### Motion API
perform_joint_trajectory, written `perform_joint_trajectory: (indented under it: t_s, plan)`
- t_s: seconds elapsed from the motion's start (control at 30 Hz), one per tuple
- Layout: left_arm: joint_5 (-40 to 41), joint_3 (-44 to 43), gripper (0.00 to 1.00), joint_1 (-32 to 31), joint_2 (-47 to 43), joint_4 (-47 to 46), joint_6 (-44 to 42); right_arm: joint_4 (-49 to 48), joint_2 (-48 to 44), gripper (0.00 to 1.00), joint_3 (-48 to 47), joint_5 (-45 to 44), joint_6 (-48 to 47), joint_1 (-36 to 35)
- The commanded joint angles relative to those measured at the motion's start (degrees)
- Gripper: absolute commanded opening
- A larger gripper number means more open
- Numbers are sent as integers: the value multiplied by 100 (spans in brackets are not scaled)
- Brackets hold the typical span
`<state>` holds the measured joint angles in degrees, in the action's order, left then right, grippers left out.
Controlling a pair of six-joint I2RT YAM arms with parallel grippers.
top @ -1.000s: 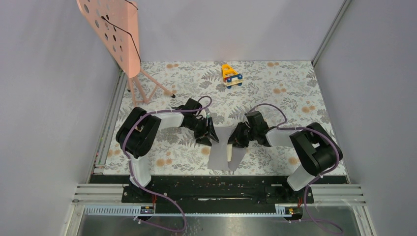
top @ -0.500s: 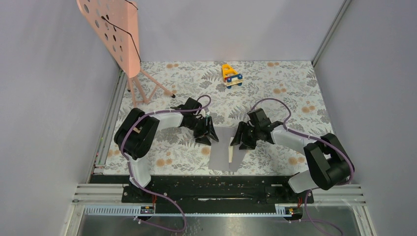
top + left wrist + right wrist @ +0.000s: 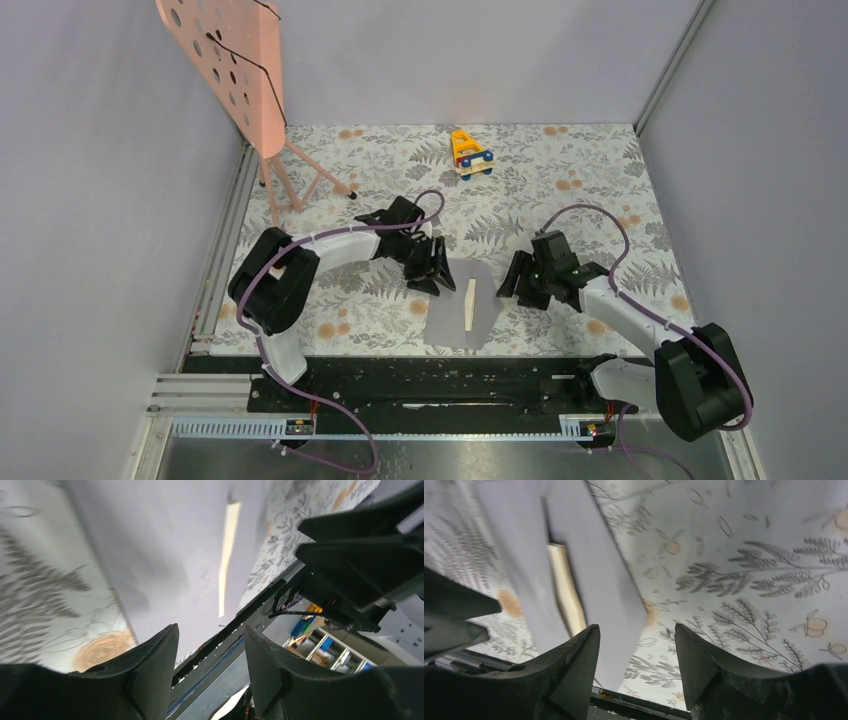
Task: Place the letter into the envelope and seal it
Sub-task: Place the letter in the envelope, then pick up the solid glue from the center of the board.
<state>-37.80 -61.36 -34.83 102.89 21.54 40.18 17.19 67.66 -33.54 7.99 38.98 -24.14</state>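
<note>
Envelope [image 3: 447, 312] lies flat on the floral table cover [image 3: 600, 200] near the front edge, between the two arms. The letter [image 3: 470, 300] shows only as a thin tan strip along the mouth, so it looks almost fully in. The grey panel right of the strip reads as the flap, lying out flat and not yet folded over (I can't tell if that strip is proud of the fold line).

Left gripper [image 3: 437, 272] is at the envelope's far-left corner with jaws spread and nothing between them. Whether it touches the paper I can't tell. Right gripper [image 3: 512, 285] is just beside the flap's edge, jaws also apart and empty.

My read is that sealing is next:
- Left pins the body so it doesn't skate on the cloth.
- If the letter sits proud, nudge it in before folding, or the crease lands on it.
- Right takes the flap by its point, low and shallow, folds it over the strip, then presses along the crease.

Farther back are a yellow toy car [image 3: 471, 153] and a pink perforated stand [image 3: 240, 70], both well apart from the work.
</note>
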Motion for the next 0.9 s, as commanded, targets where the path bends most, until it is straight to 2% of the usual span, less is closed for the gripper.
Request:
perform_joint_trajectory:
  t_s: [0.0, 0.1, 0.23, 0.37, 0.47, 0.57, 0.67, 0.87]
  plan:
    - [-192, -284, 52, -298, 191, -230, -55, -237, 117, 65, 304, 188, 190, 111]
    - [-164, -275, 52, -296, 308, -439, 15, -510, 156, 62, 383, 384, 380, 112]
    - [2, -418, 52, -293, 713, -131, -139, -689, 102, 38, 454, 480, 577, 111]
    - [-73, -401, 52, -326, 1072, -441, 115, -574, -121, 21, 486, 327, 587, 110]
    - [-73, -818, 52, -455, 1372, -637, 429, -434, -429, 0, 471, 16, 617, 111]
    - [-75, -1535, 52, -560, 1617, -655, 628, 21, -790, 0, 225, -493, 513, 133]
    - [-190, -2260, 51, -598, 1503, -441, 621, 430, -1022, 0, -142, -764, 317, 146]
    - [509, -3251, 52, -375, 718, 879, -604, 847, -1170, 0, -540, -1130, -20, 148]
